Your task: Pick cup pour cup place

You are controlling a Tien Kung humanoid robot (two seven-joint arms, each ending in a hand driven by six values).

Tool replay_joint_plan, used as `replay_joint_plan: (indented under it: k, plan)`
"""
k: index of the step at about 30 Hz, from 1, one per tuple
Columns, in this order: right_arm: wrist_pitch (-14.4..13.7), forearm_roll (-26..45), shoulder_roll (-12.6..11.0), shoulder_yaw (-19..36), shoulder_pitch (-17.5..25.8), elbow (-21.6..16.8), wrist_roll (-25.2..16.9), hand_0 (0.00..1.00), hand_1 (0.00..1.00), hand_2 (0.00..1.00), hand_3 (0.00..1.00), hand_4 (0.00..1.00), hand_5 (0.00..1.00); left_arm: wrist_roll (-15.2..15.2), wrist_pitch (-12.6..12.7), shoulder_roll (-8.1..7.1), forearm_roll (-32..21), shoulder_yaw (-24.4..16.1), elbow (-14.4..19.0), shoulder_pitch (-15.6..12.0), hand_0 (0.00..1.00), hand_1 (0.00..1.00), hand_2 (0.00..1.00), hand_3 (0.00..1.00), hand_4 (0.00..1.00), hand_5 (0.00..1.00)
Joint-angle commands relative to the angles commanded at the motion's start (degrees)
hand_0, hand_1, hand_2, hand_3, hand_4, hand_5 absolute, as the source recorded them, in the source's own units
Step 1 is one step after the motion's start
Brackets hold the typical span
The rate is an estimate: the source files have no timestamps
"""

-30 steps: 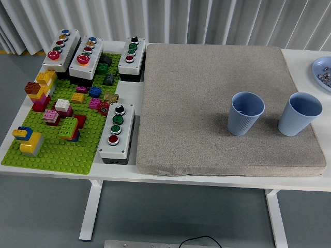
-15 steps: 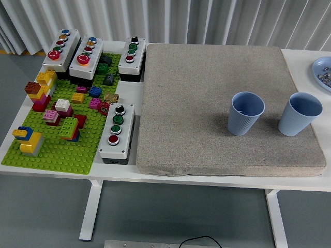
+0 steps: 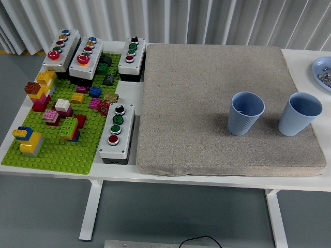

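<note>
Two pale blue cups (image 3: 245, 113) (image 3: 299, 113), grey-beige mat (image 3: 207, 67), green baseplate (image 3: 57, 150) under multicoloured bricks (image 3: 51, 103).

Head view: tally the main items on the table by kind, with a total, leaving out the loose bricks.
Blue cups: 2
Push-button boxes: 4
Grey mat: 1
Green baseplate: 1
Blue dish at the right edge: 1
Total: 9
No robot hand in view.
</note>
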State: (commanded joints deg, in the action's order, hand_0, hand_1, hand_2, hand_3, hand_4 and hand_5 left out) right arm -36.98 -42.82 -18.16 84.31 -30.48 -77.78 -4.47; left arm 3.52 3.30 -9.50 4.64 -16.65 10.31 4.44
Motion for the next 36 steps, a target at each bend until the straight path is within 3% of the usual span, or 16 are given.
replay_joint_plan:
  k: [15, 26, 36]
  plan:
    - [0.00, -0.12, 0.08, -0.85, 0.21, -0.21, 0.33, 0.891, 0.812, 0.872, 0.893, 0.774, 0.950, -0.38, -0.06, -0.06, -2.09, 2.08, 0.00, -0.29, 0.746, 0.734, 0.801, 0.665, 0.513, 0.937]
    - [0.00, -0.41, 0.05, -0.64, 0.02, -0.44, 0.59, 0.891, 0.812, 0.872, 0.893, 0.786, 0.921, 0.18, 0.06, 0.02, 1.25, -1.61, 0.00, -0.17, 0.746, 0.734, 0.801, 0.665, 0.512, 0.936]
    - [0.00, -0.32, 0.07, -0.68, -0.09, -0.36, 0.63, 0.891, 0.811, 0.871, 0.892, 0.788, 0.905, 0.23, 0.04, 0.00, 1.44, -1.79, 0.00, -0.14, 0.745, 0.734, 0.800, 0.666, 0.512, 0.935]
